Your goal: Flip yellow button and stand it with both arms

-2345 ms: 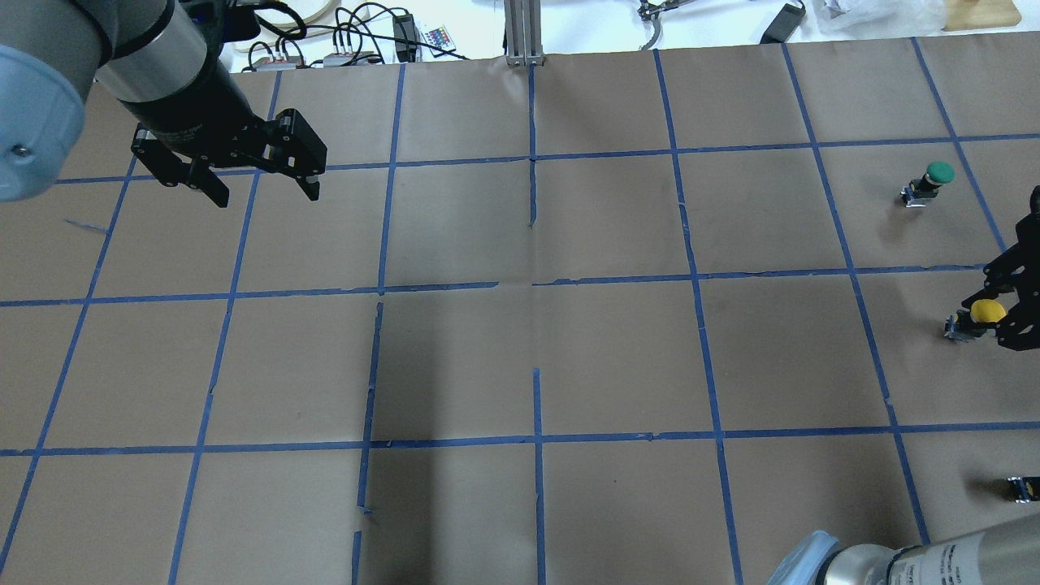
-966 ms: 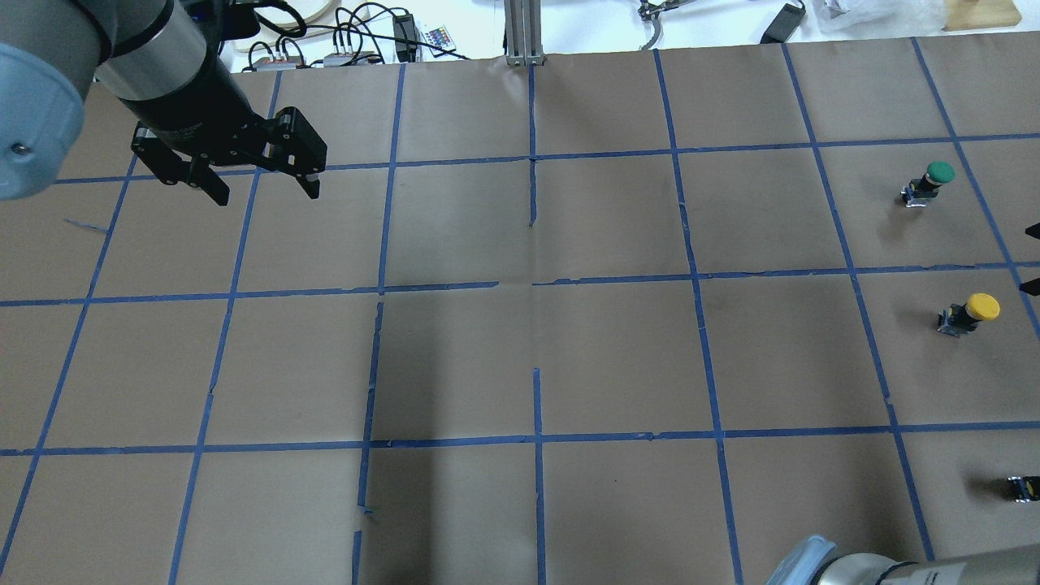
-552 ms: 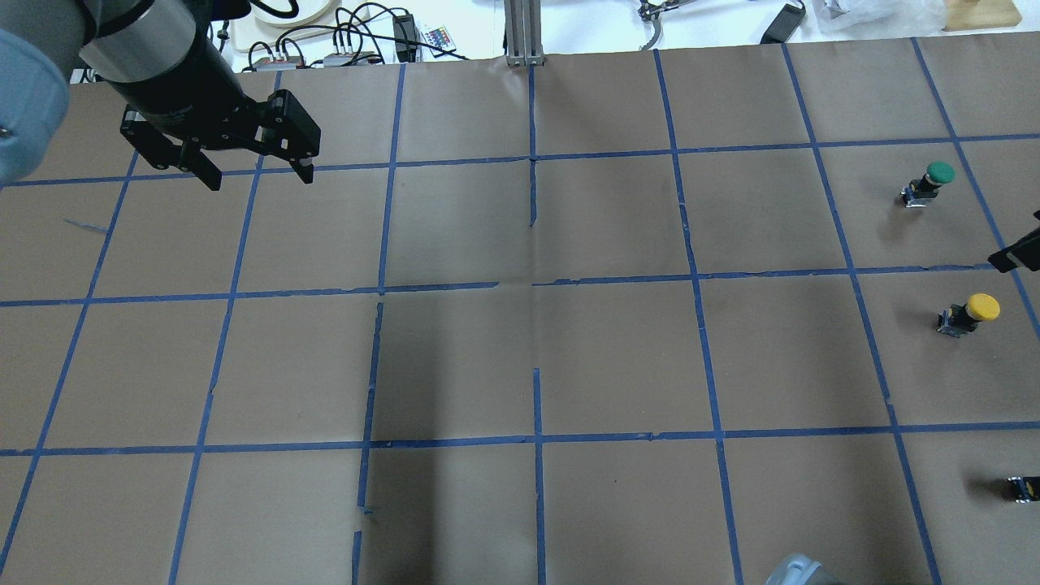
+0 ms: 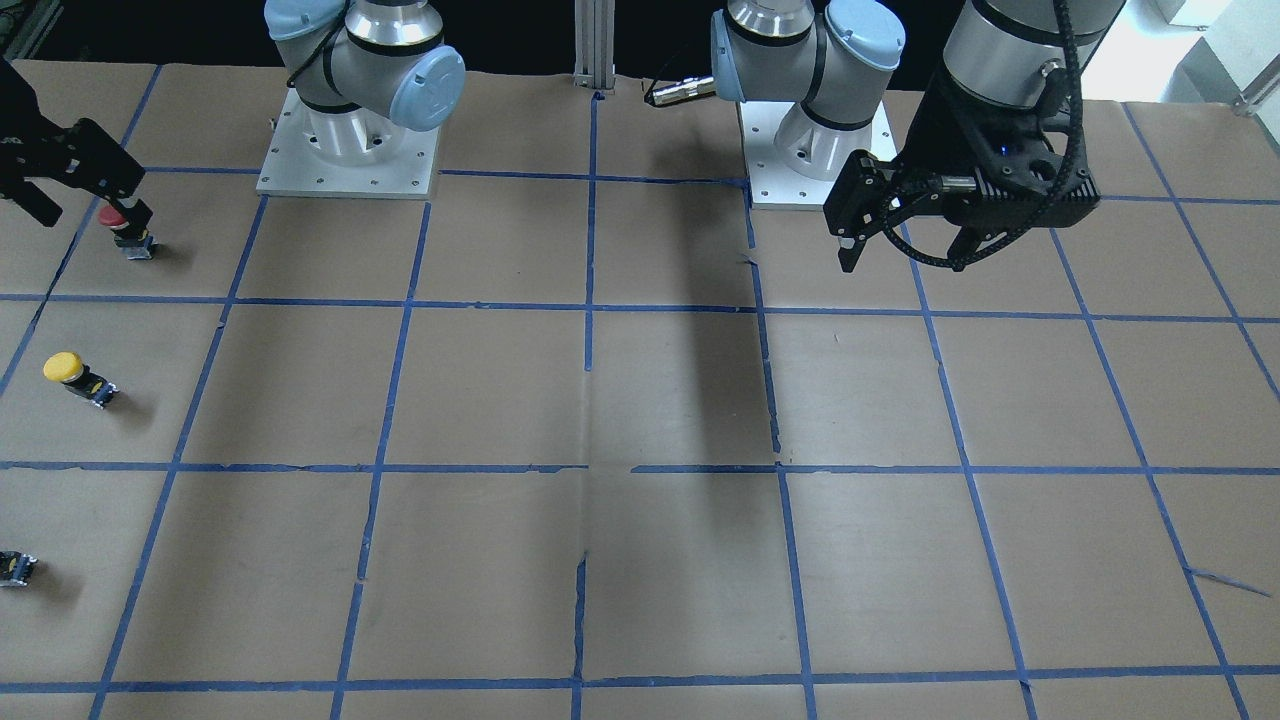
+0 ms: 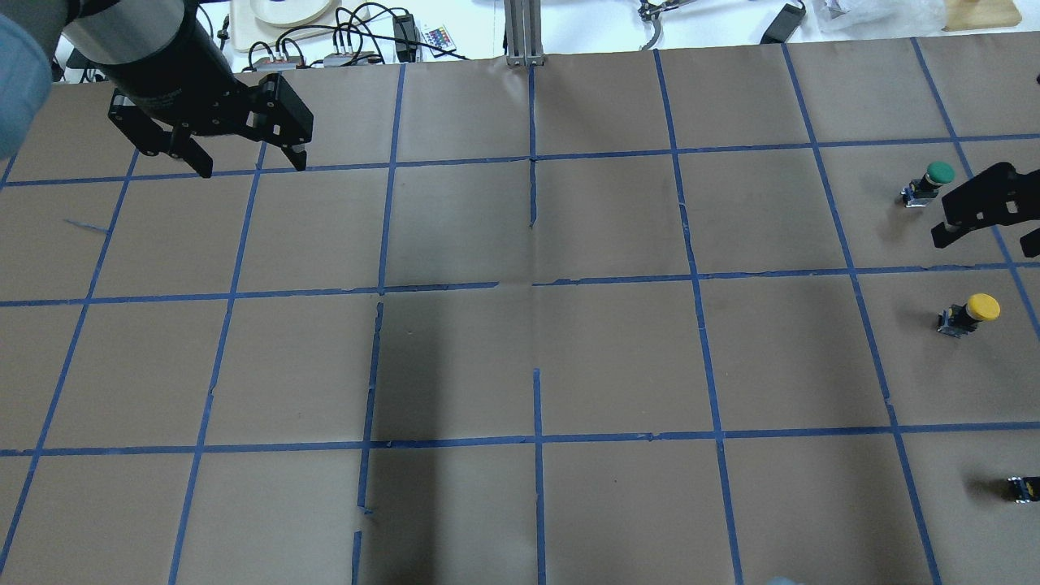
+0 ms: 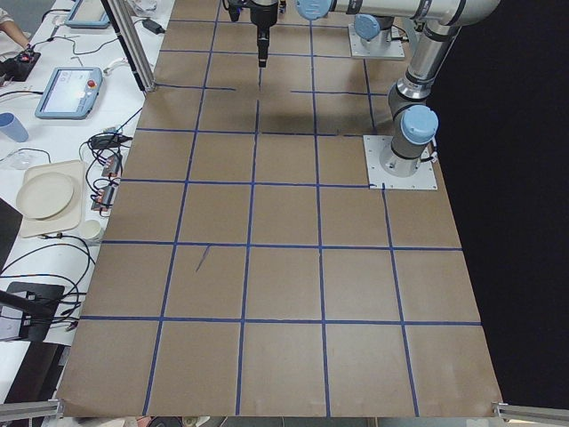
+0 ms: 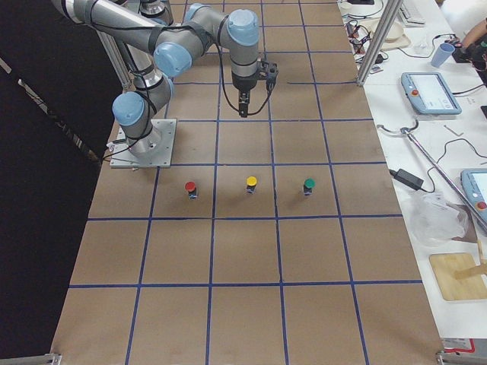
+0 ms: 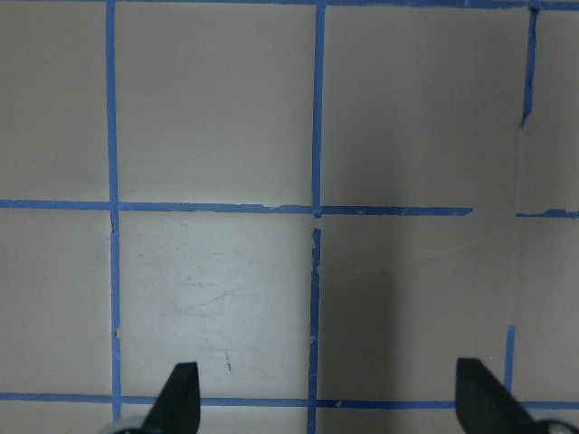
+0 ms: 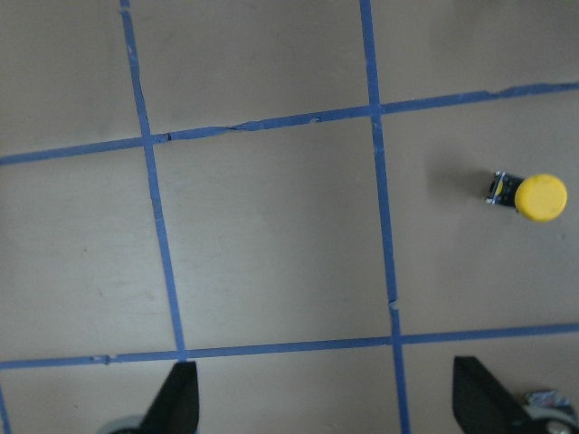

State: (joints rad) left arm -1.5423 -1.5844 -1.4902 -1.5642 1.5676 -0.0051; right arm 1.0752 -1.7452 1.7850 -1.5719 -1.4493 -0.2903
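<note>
Our right gripper (image 5: 985, 236) has let go of the yellow button (image 5: 971, 313) and drawn back, jaws open and empty, toward the middle of the table. The yellow one stands cap-up near the right edge of the table (image 5: 617, 357). The left gripper (image 5: 250, 166), jaws open too, has hardly moved. We judge the task done.

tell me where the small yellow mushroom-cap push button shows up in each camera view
exterior front-facing: yellow mushroom-cap push button at far left, mid-height.
overhead exterior: button at far right, mid-height.
exterior left: not in it.
exterior right: button near centre, middle of a row of three.
left wrist-mounted: not in it.
right wrist-mounted: button at right edge, upper half.
shared landmark: the green-capped button, its neighbour in overhead and exterior right.
</note>
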